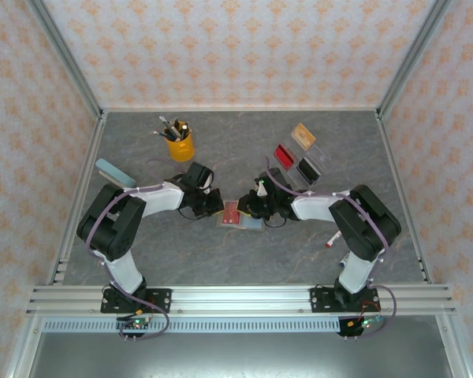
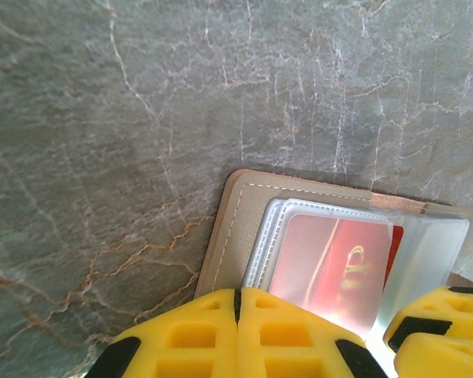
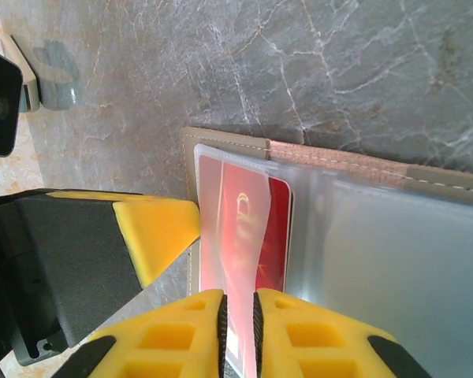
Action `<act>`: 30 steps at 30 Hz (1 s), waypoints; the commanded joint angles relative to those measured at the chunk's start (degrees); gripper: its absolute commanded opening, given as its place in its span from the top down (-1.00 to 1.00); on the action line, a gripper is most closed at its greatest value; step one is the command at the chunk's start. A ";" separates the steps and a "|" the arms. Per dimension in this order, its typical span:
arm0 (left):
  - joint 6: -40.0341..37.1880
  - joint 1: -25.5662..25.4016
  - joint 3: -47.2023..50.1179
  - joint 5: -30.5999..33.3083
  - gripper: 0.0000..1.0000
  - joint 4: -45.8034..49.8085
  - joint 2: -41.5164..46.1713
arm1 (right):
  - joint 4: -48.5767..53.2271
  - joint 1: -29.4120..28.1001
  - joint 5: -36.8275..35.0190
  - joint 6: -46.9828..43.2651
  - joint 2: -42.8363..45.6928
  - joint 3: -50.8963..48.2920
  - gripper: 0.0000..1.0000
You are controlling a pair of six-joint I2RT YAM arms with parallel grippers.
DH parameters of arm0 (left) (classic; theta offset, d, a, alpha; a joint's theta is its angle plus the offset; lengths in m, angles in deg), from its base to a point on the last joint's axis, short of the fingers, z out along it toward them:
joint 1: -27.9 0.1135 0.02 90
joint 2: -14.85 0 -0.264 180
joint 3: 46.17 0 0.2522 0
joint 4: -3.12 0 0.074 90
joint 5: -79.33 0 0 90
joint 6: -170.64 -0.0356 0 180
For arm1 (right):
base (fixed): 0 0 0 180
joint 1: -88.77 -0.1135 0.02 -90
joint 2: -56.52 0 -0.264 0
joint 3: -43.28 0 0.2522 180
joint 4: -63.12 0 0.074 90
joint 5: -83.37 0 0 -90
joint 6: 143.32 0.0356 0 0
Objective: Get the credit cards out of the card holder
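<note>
The card holder [image 1: 241, 216] lies open in the middle of the table [image 1: 221, 264], between my arms. My left gripper [image 2: 238, 315] is clenched on its left edge. My right gripper [image 3: 238, 315] is parted over the red card [image 3: 248, 228] that still sits in it.

Looking down from above, the left claw [image 1: 217, 209] and the right claw [image 1: 252, 209] overlap the card holder [image 1: 249, 224], so I get only slivers of it and can't count its slots. On the left wrist camera, yellow fingers cover the holder's near edge, and the gold print on the red credit card [image 2: 331, 264] blurs behind the clear sleeve [image 2: 426, 252]. On the right wrist camera that card's near end is lost between the fingers. The holder's far half is cut off by the frame.
</note>
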 commanded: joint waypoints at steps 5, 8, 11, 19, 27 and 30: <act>-0.09 -0.34 2.26 2.88 0.90 2.37 -3.85 | 6.73 0.00 -6.28 -1.68 1.91 0.71 0.49; 0.00 -0.34 2.27 2.76 0.90 2.20 -4.04 | 5.88 0.00 -4.65 -1.67 0.98 0.73 0.44; 0.09 -0.34 2.37 2.67 0.91 2.03 -4.04 | 3.22 -0.01 -1.25 -1.32 -0.74 0.97 0.46; 0.09 -0.34 2.52 2.59 0.92 2.03 -3.99 | -0.53 0.00 1.92 0.00 -2.14 1.09 0.65; 0.09 -0.35 2.68 2.46 0.92 1.85 -4.30 | -0.95 0.01 1.80 0.13 -1.71 0.86 0.83; 0.08 -0.35 2.77 2.38 0.92 1.78 -4.21 | -1.03 0.00 1.85 0.13 -1.96 0.87 0.84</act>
